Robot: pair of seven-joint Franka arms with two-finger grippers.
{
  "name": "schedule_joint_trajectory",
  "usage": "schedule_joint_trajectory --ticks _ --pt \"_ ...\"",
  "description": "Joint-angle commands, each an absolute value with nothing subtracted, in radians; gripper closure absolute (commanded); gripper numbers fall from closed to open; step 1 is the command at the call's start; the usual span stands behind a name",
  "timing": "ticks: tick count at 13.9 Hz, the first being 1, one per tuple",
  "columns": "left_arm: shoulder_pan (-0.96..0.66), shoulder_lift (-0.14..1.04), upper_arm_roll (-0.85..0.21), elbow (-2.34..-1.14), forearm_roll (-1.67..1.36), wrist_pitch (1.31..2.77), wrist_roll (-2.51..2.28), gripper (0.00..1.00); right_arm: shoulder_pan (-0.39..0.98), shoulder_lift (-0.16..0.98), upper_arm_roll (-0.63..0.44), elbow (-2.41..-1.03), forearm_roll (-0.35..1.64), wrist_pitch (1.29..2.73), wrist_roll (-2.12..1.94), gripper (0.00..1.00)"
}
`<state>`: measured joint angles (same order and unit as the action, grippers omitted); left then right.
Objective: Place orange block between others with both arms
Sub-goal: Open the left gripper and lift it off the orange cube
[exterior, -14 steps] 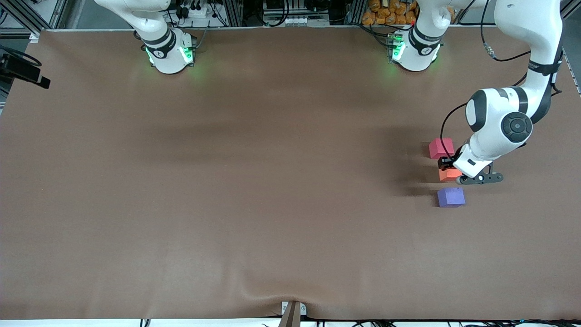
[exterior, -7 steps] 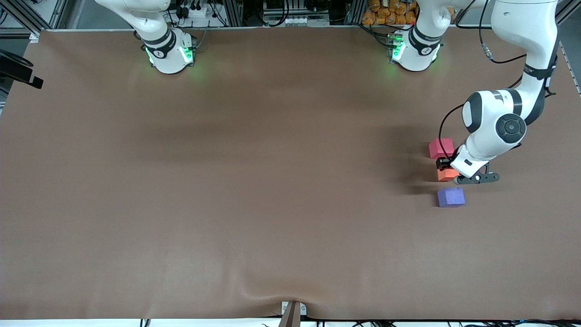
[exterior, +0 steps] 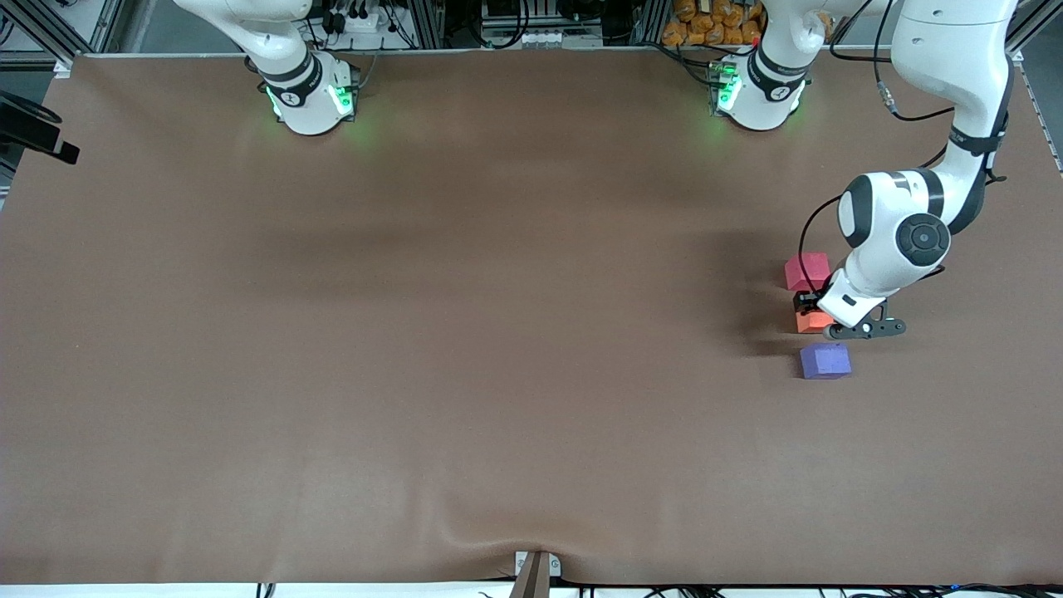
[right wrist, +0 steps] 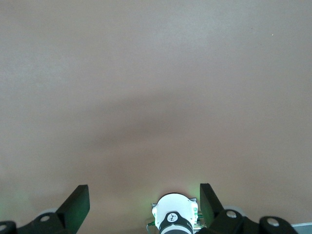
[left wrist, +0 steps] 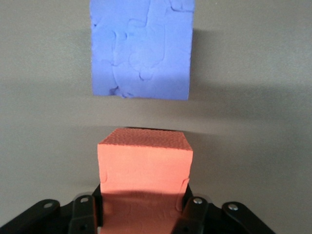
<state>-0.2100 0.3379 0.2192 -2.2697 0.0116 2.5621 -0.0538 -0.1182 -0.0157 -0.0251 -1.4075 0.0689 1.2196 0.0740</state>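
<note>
left tool (left wrist: 144, 214) clamped on small matte orange foam cube (exterior: 812, 321) | between pinkish-red foam cube (exterior: 805, 270) and purple-blue foam cube (exterior: 824, 360) | right tool (right wrist: 144, 204) wide, waiting over brown counter (exterior: 465, 332)

Brown table cover (exterior: 465, 332) is lying wrinkled at near edge; orange items (exterior: 714, 21) are sitting w/ cables (exterior: 531, 21) past its top edge.

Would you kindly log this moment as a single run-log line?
left tool: shut on orange block, between pinkish-red cube and purple-blue cube | right tool: open, waiting over bare table
</note>
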Motion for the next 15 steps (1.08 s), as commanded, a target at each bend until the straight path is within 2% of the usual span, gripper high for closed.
schedule_joint_trajectory --ticks 1,4,5,7,8,12,14,15 --pt "-0.199 0.342 0.21 -2.275 0.021 2.58 -0.049 0.62 -0.13 -0.026 -0.012 -1.407 0.083 1.221 0.077 0.0" --pt "-0.199 0.348 0.21 -2.275 0.021 2.592 -0.049 0.62 -0.129 -0.026 -0.011 -1.407 0.086 1.233 0.077 0.0" --pt "-0.198 0.354 0.21 -2.273 0.021 2.595 -0.049 0.54 -0.129 -0.031 -0.012 -1.408 0.08 1.236 0.075 0.0" --pt "-0.198 0.36 0.207 -2.272 0.014 2.597 -0.049 0.14 -0.13 -0.031 -0.014 -1.411 0.08 1.249 0.075 0.0" --pt "-0.198 0.36 0.207 -2.27 0.014 2.597 -0.049 0.0 -0.13 -0.032 -0.014 -1.41 0.08 1.25 0.075 0.0" --pt "-0.201 0.302 0.209 -2.26 0.014 2.563 -0.051 0.0 -0.127 -0.026 -0.012 -1.41 0.075 1.264 0.075 0.0" --pt "-0.201 0.258 0.209 -2.186 0.014 2.423 -0.051 0.0 -0.129 -0.026 -0.012 -1.411 0.074 1.264 0.075 0.0" --pt "-0.199 0.255 0.21 -2.11 0.014 2.323 -0.051 0.0 -0.129 -0.028 -0.012 -1.41 0.074 1.264 0.075 0.0"
